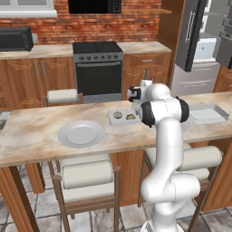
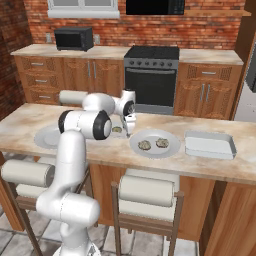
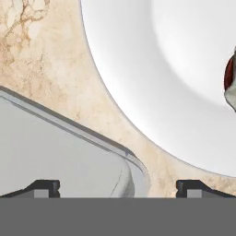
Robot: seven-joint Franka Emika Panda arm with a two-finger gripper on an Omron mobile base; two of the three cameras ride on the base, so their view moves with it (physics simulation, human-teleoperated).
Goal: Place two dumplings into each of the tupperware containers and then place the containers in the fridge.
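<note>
A tupperware container point(image 1: 113, 118) on the counter holds two dumplings point(image 1: 118, 115), point(image 1: 131, 117). In the right base view two more dumplings point(image 2: 144, 145), point(image 2: 161, 143) lie on a round white plate point(image 2: 155, 152). The second container point(image 2: 210, 145) stands empty at the right end. My gripper point(image 2: 130, 131) points down, open and holding nothing, above the gap between the filled container point(image 2: 116, 134) and that plate. In the hand view the gripper point(image 3: 118, 189) is over the container's corner point(image 3: 69, 156) and the plate's rim point(image 3: 138, 92). The fridge point(image 1: 192, 31) stands open at the back right.
Another round white plate point(image 1: 81, 134) lies on the left of the counter. Stools point(image 1: 86, 174) stand along the counter's near side. A black oven point(image 1: 98, 68) and wooden cabinets line the back wall, with a microwave point(image 2: 73, 38) on the far counter.
</note>
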